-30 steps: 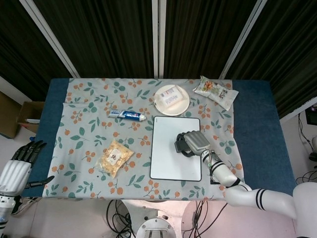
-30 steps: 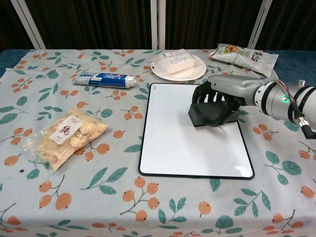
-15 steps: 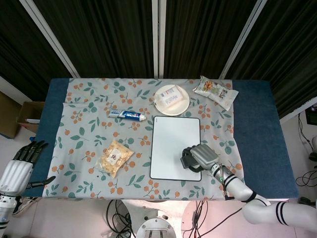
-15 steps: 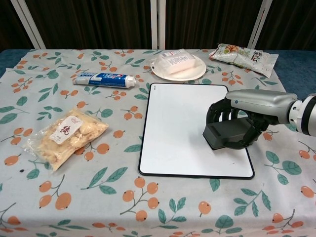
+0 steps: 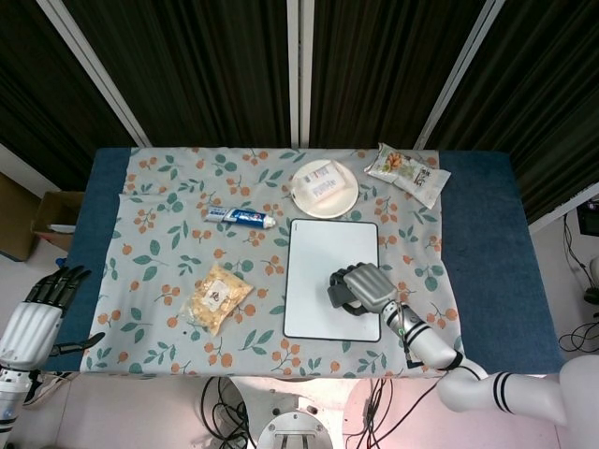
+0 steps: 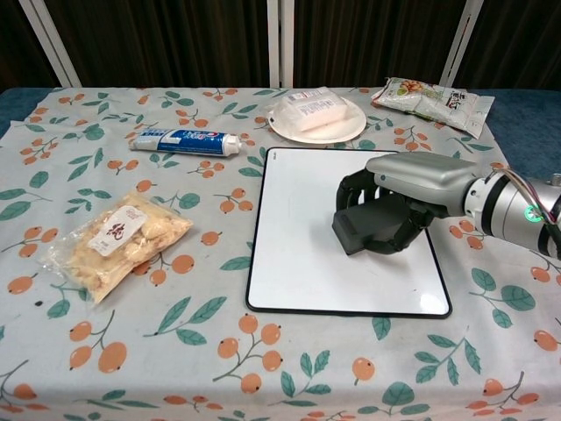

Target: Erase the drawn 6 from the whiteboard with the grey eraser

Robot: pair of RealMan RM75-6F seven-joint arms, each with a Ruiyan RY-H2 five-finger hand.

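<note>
The whiteboard (image 6: 302,228) (image 5: 318,271) lies flat on the floral cloth, its white face showing no drawing that I can see. My right hand (image 6: 399,197) (image 5: 360,285) grips the grey eraser (image 6: 364,230) (image 5: 339,292) and presses it on the board's right half, near the middle of its height. My left hand (image 5: 42,299) hangs off the table's left edge with fingers spread, holding nothing; the chest view does not show it.
A toothpaste tube (image 6: 184,140) lies left of the board. A snack bag (image 6: 118,241) sits at the front left. Behind the board stands a white plate (image 6: 346,130) with a wrapped item, and a chip packet (image 6: 434,101) at the back right.
My right hand slid the eraser from the upper right of the board down toward its lower right edge, then back left and slightly up. The left hand stayed still.
</note>
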